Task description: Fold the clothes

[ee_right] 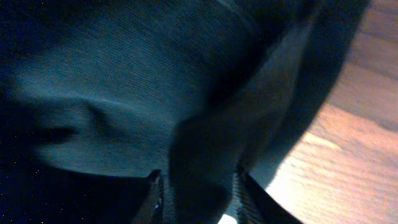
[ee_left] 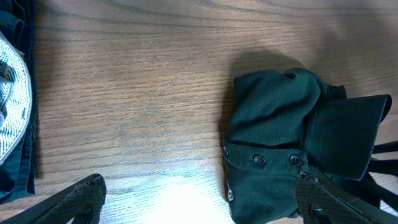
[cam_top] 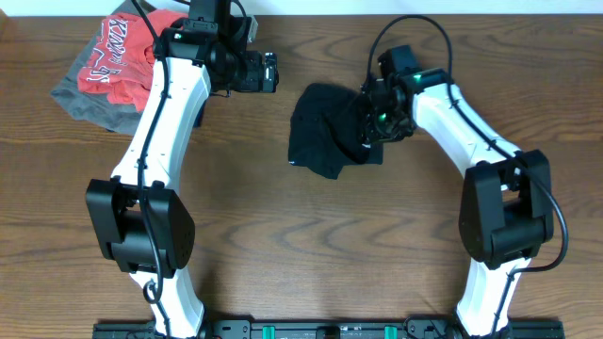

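Right end effector point(ee_right: 196, 186) is closing on a fold of the black garment point(cam_top: 325, 132), centre frame; I'd lift slowly, drawing it flat. Left end effector point(ee_left: 199, 186) hangs spread, above-left.

clothes point(cam_top: 325, 137): black matt knit cloth; table point(cam_top: 301, 254): brown grained wood, slight sheen; left arm point(cam_top: 168, 108): glossy white plastic

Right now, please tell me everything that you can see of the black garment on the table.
The black garment looks like soft, fine-knit fabric. It is crumpled into a compact heap, not spread flat. It lies on the wooden table near the middle, apart from the pile of coloured clothes. The left wrist view shows two small dark buttons along a seam and a tiny white mark. The side under the right arm is raised, with a fold between the fingers of the right gripper.
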`<state>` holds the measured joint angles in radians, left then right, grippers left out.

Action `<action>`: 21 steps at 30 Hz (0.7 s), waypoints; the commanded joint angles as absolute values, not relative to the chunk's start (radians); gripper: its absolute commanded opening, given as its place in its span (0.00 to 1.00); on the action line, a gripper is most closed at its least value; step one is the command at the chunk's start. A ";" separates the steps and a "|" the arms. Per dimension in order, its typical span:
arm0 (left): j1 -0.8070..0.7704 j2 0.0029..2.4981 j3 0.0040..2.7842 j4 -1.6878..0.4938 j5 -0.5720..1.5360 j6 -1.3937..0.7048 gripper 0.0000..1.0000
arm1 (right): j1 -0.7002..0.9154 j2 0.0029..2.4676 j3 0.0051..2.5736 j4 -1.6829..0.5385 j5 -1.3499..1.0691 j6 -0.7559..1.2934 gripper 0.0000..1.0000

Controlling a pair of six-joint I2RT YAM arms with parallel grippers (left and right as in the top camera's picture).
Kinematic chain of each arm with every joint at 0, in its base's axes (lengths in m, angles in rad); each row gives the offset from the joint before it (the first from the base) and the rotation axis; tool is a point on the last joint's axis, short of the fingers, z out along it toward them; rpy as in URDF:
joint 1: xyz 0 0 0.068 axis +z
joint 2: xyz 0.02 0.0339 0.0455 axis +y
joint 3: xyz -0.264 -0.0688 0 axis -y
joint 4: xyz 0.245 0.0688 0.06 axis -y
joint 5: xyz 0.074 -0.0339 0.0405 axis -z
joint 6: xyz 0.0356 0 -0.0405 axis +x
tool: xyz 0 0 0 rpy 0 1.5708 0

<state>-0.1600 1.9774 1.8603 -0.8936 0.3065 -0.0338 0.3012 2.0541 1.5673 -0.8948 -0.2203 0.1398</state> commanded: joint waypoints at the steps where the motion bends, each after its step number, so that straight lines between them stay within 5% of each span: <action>1: -0.160 1.990 1.855 -0.897 0.294 -0.046 0.98 | 0.336 2.031 1.568 -0.905 -0.013 0.185 0.27; 6: -0.160 1.990 1.855 -0.898 0.294 -0.046 0.98 | 0.327 2.030 1.575 -0.877 0.094 0.232 0.01; 21: -0.160 1.990 1.855 -0.901 0.294 -0.046 0.98 | 0.240 2.064 1.555 -0.846 0.094 0.231 0.01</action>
<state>-0.1600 1.9774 1.8603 -0.8951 0.3065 -0.0338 0.2535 2.0548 1.5677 -0.8474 0.0677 0.2176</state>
